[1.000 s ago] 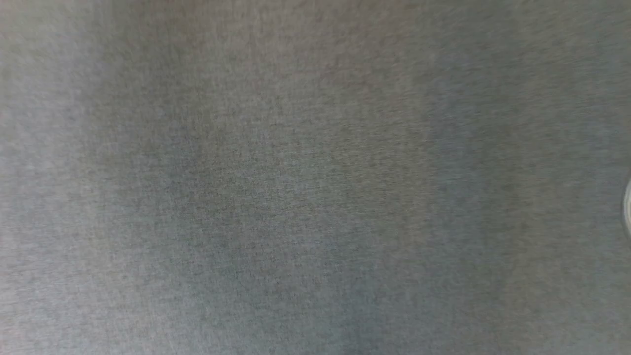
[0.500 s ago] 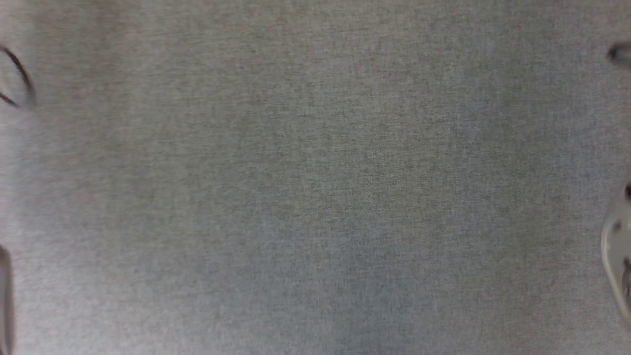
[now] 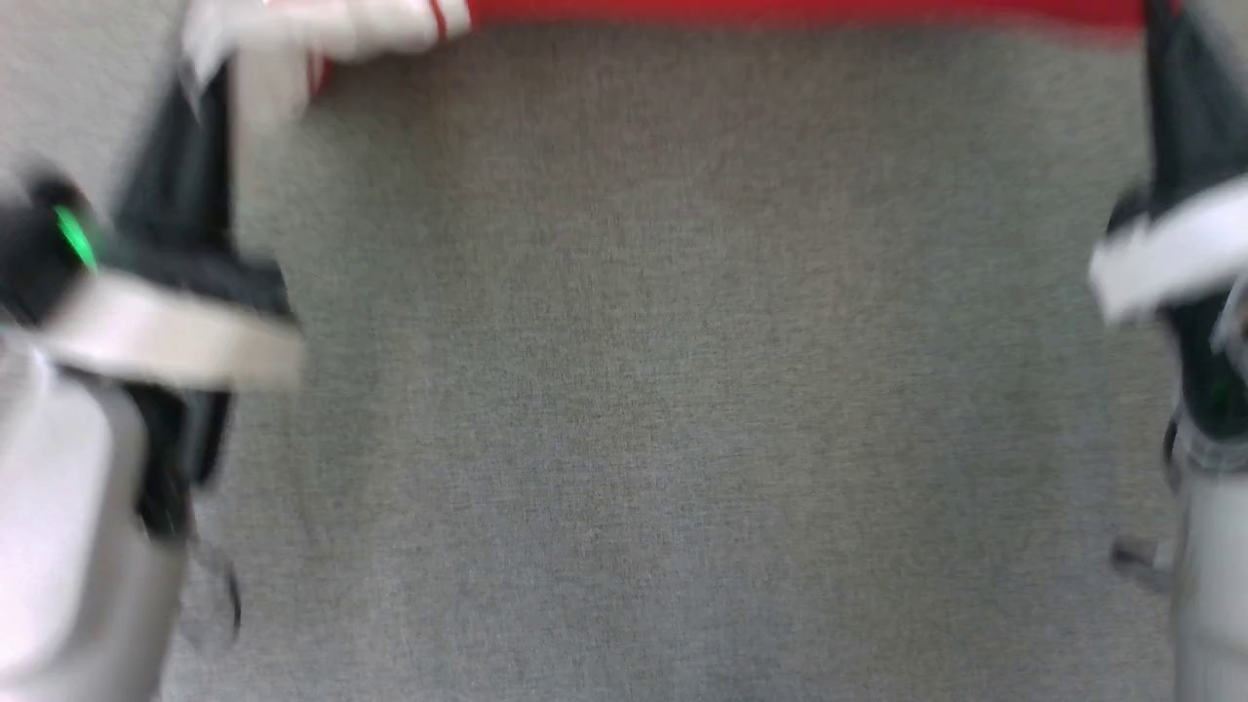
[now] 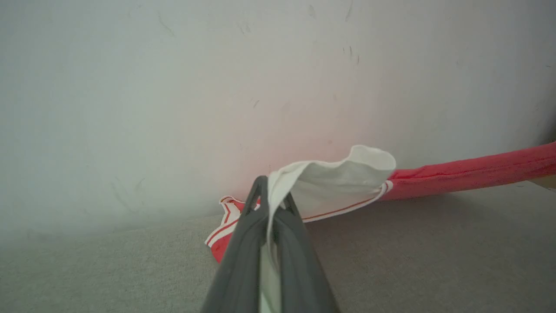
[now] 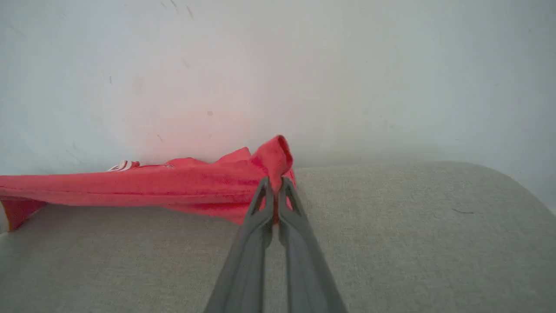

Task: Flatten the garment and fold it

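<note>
The garment (image 3: 780, 10) is stretched as a red band along the top edge of the blurred head view, its white sleeve (image 3: 331, 24) with red stripes at the top left. My left gripper (image 3: 216, 83) reaches up to that sleeve. In the left wrist view it (image 4: 271, 195) is shut on the white sleeve (image 4: 339, 182), and the red body (image 4: 469, 171) runs off to the right. At the garment's other end, my right gripper (image 3: 1160, 39) holds red cloth. In the right wrist view its jaws (image 5: 274, 184) are shut on a bunched red corner (image 5: 269, 158), and the garment (image 5: 130, 187) hangs taut leftward just above the surface.
A grey fabric-covered surface (image 3: 663, 370) lies under both arms. A pale wall (image 4: 217, 87) rises right behind the garment in both wrist views. The surface's rounded edge (image 5: 512, 178) curves away at the right of the right wrist view.
The head camera has moved: earlier it showed grey surface with slivers of the arms at the edges; now both grippers and the garment's lower edge are in view.
</note>
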